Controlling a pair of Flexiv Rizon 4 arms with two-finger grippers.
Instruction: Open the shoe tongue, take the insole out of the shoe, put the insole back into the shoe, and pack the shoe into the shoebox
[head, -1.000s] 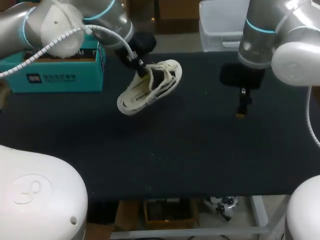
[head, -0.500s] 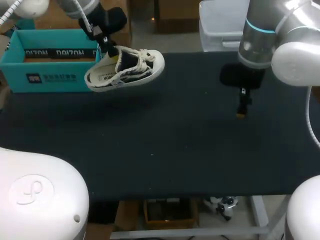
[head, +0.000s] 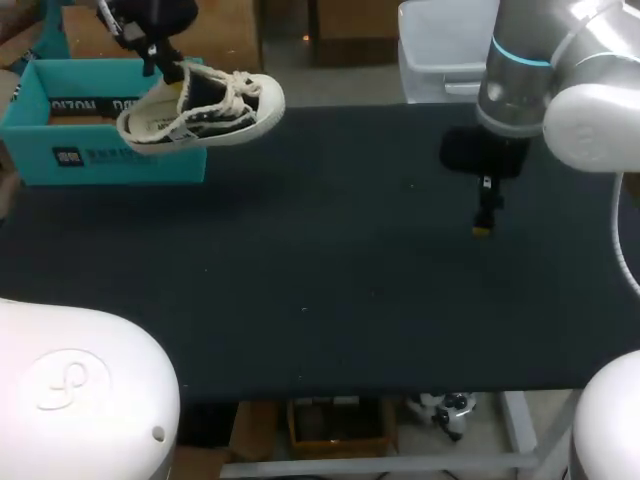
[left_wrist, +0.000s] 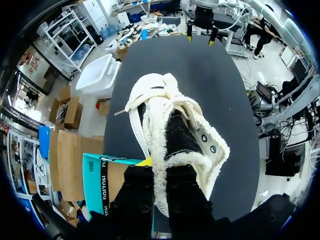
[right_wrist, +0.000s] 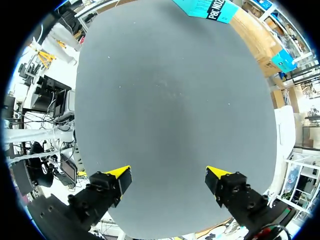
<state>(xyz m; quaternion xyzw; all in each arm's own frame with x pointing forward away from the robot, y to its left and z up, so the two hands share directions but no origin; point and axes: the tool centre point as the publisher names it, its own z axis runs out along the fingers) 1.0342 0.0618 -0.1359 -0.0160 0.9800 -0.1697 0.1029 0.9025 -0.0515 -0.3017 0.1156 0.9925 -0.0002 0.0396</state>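
Note:
A white low sneaker (head: 205, 110) with a dark inside hangs in the air, sole down and nearly level, just right of the teal shoebox (head: 95, 155) at the table's far left. My left gripper (head: 160, 62) is shut on the side of the shoe's collar from above. In the left wrist view the shoe (left_wrist: 170, 125) stretches away from the gripper (left_wrist: 157, 172), its fuzzy collar pinched between the black fingers, with the shoebox (left_wrist: 97, 177) below and beside it. My right gripper (head: 485, 222) hovers over the mat at the right, open and holding nothing (right_wrist: 169, 180). The insole shows inside the shoe.
The black mat (head: 330, 290) covers the table, bare in the middle and front (right_wrist: 170, 95). A corner of the shoebox (right_wrist: 207, 7) lies far ahead of the right gripper. My right arm (head: 530, 70) stands over the back right.
My left arm has carried the shoe up and to the left, from over the mat to beside the shoebox, and the shoe has levelled out. The right arm has not moved.

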